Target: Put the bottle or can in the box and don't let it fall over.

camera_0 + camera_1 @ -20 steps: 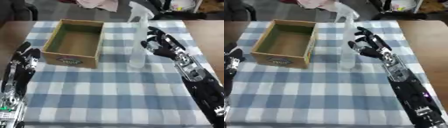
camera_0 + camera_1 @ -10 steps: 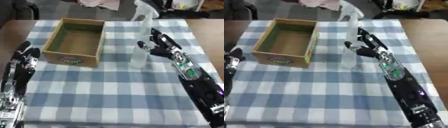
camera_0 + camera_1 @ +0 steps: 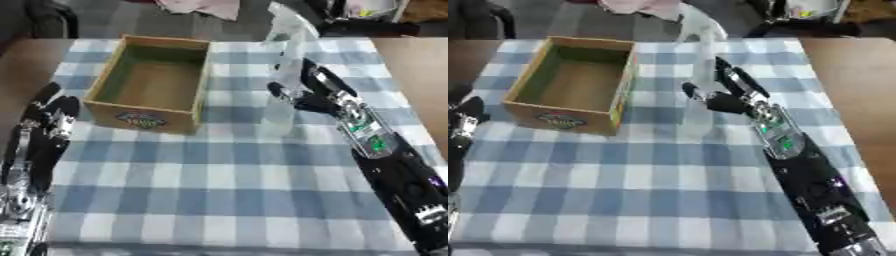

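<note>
At the left edge of the frame, the robot's black left hand (image 3: 48, 125) is held above the counter (image 3: 219, 190), which is covered in a blue and white checked cloth, fingers straight and released, holding nothing. To its right, in the upper left, sits an open brown cardboard box (image 3: 153, 82) with a greenish inside and a printed label on its near wall. Right of the box, near the upper centre, a tall clear plastic spray bottle (image 3: 282, 87) stands upright on the cloth, outside the box. The black right hand (image 3: 319, 97), reaching in from the lower right, is against the bottle's right side, thumb and fingers spread open round it.
</note>
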Controlling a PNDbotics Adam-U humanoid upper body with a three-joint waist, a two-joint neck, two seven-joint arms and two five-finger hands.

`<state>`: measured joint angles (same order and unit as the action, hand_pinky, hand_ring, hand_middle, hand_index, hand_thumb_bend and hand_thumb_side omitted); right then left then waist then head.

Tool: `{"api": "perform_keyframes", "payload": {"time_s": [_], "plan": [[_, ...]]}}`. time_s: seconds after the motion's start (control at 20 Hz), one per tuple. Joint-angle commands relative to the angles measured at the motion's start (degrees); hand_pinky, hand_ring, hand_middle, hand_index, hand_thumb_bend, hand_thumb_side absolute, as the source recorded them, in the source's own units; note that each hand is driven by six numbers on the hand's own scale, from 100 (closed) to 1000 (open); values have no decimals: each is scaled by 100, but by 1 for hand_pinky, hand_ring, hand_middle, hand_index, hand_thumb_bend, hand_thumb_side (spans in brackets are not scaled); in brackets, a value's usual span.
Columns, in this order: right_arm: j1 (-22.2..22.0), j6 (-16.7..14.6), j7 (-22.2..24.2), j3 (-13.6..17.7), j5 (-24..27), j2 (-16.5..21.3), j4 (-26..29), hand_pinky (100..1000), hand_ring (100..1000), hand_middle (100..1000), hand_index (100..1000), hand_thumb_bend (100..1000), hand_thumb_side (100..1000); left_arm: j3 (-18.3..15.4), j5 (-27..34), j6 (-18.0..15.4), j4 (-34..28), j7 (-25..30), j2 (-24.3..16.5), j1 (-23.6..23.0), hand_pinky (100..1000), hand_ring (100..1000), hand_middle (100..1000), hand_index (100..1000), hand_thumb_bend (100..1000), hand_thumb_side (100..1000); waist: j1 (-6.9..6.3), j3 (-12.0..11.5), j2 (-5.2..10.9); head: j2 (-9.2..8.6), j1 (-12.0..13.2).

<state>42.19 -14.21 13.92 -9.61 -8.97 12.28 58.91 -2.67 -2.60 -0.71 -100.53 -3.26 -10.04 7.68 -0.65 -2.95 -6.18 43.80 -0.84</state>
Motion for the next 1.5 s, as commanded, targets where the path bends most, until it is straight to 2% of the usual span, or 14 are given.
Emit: {"api": "perform_keyframes", "payload": {"time_s": [0.05,0.15,0.2,0.25,0.45,0.5,0.55,0.65,0.8,0.9,0.95,1.05,1.3,1.5], "plan": [[136,-11,38,-5,-17,38,124,961,775,838,1000,378,470,1,2,-5,-86,23,-51,68,850,955,942,954,408,624,-10,-11,59,31,-16],[154,17,86,-44,-29,-28,28,955,764,786,995,328,382,6,4,-5,-86,27,-45,71,850,955,942,954,407,624,-7,-33,62,31,-25],[164,21,102,-48,-30,-56,-25,955,763,781,990,323,373,7,3,-5,-87,29,-44,71,850,955,942,954,408,624,-5,-39,63,31,-26],[170,21,109,-47,-31,-73,-68,950,766,743,935,288,314,6,3,-5,-87,29,-43,71,850,955,942,954,407,624,-4,-44,64,31,-26],[170,48,59,-28,-37,-108,-209,936,771,688,850,224,188,4,6,-4,-89,25,-39,76,850,955,942,954,408,624,4,-65,65,31,-26],[168,60,46,-24,-38,-113,-243,936,771,686,847,221,182,4,6,-3,-88,25,-39,76,850,955,942,954,409,624,6,-70,65,31,-27],[163,72,28,-16,-39,-116,-272,928,765,643,805,166,100,3,6,-2,-87,24,-38,75,850,955,942,954,409,624,8,-74,66,31,-29],[152,102,-67,12,-42,-122,-330,913,747,570,727,100,100,1,6,-2,-85,21,-36,73,850,955,940,954,408,624,11,-80,68,31,-28],[145,167,-307,79,-29,-126,-397,893,715,469,612,100,100,0,9,-3,-87,19,-35,75,850,954,939,954,408,624,16,-88,71,31,-24],[143,228,-495,165,7,-121,-420,872,668,369,498,100,100,-4,9,-1,-83,17,-33,72,850,954,939,954,408,624,19,-91,75,31,-20],[144,260,-589,192,32,-120,-426,852,617,285,403,100,100,-5,9,0,-82,15,-32,71,850,954,938,953,407,624,20,-92,76,31,-18],[139,321,-782,308,132,-108,-418,840,578,228,340,100,100,-9,9,-1,-82,11,-31,71,850,954,937,953,408,624,23,-93,79,31,-7],[129,362,-1266,315,324,-86,-374,790,467,123,230,100,100,-14,10,0,-80,3,-33,72,850,954,936,953,406,624,36,-100,79,31,-5],[155,372,-1645,200,411,-58,-229,776,447,105,215,100,100,-18,10,-2,-84,-2,-38,76,850,954,936,953,407,624,41,-103,82,31,-10]]}}
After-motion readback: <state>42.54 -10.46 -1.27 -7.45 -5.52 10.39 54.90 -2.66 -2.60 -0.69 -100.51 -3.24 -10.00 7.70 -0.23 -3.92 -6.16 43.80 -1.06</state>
